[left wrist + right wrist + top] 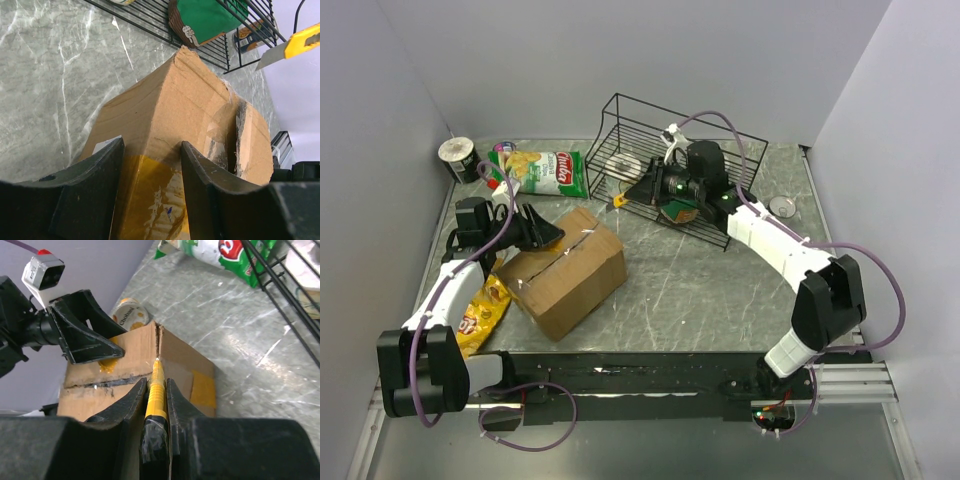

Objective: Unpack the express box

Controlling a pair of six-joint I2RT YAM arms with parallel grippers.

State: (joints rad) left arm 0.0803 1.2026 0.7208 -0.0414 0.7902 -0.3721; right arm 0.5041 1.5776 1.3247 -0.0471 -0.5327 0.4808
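Note:
The express box (570, 275) is a brown cardboard box lying left of the table's middle, flaps down, with a dark slit along its top seam. My left gripper (545, 232) is closed on the box's taped far-left top edge. In the left wrist view the box (170, 115) and its yellow tape fill the space between the fingers (100, 175). My right gripper (635, 190) hovers in front of the basket, shut on a yellow utility knife (619, 201). In the right wrist view the knife (156, 400) points at the box (130, 360).
A black wire basket (720, 140) holding a green packet (680, 210) stands at the back, right of the box. A green chip bag (545, 172) and a cup (458, 158) lie at the back left. A yellow snack bag (480, 310) lies left of the box.

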